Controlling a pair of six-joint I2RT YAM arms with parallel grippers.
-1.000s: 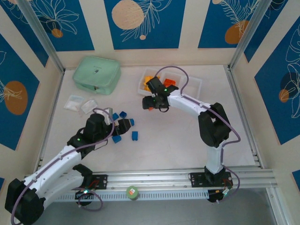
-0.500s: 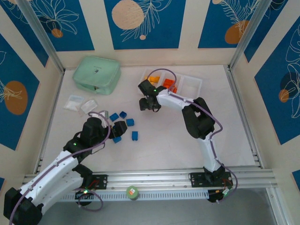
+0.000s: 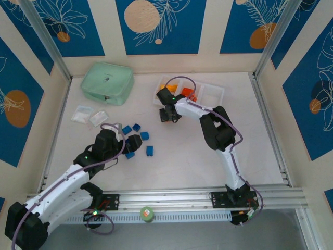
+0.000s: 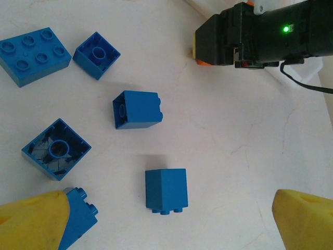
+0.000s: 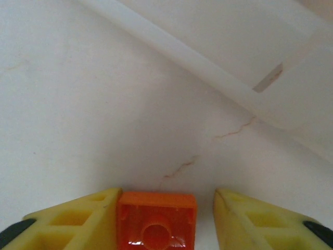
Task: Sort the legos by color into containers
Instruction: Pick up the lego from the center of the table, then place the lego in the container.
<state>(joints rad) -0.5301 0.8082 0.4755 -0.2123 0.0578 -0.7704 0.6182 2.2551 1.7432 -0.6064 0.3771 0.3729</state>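
In the top view, the right gripper [image 3: 169, 114] was positioned low over the table [image 3: 187, 161], just beside the 7 o'clock corner of the tray [image 3: 212, 96]. In the right wrist view, the jaws of this gripper [image 5: 164, 200] were seen partly spread around a red-orange brick [image 5: 156, 219], whose hollow underside faced the camera. The finger at the brick's 9 o'clock side appeared to be touching it, although firm contact could not be confirmed at this angle. A clear gap was seen at the 3 o'clock side, so the brick was bracketed rather than pinched. The tray rim [image 5: 208, 67] was seen at 1 o'clock of the brick.

Yellow-orange bricks [image 3: 165, 86] were held in the tray compartment at the 9 o'clock end, and red-orange bricks [image 3: 188, 94] in the middle compartment.

The left gripper [image 3: 134, 141] was located at 8 o'clock of the table centre. In the left wrist view, its jaws [image 4: 170, 200] were spread wide with nothing gripped. Six blue bricks [image 4: 136, 109] were scattered on the table beneath it. One brick (at 7 o'clock in that view) was partly hidden behind a yellow finger [image 4: 31, 221].

A mint green box [image 3: 106, 82] was placed at 11 o'clock of the table, with clear bags [image 3: 83, 113] near it at 6 o'clock.
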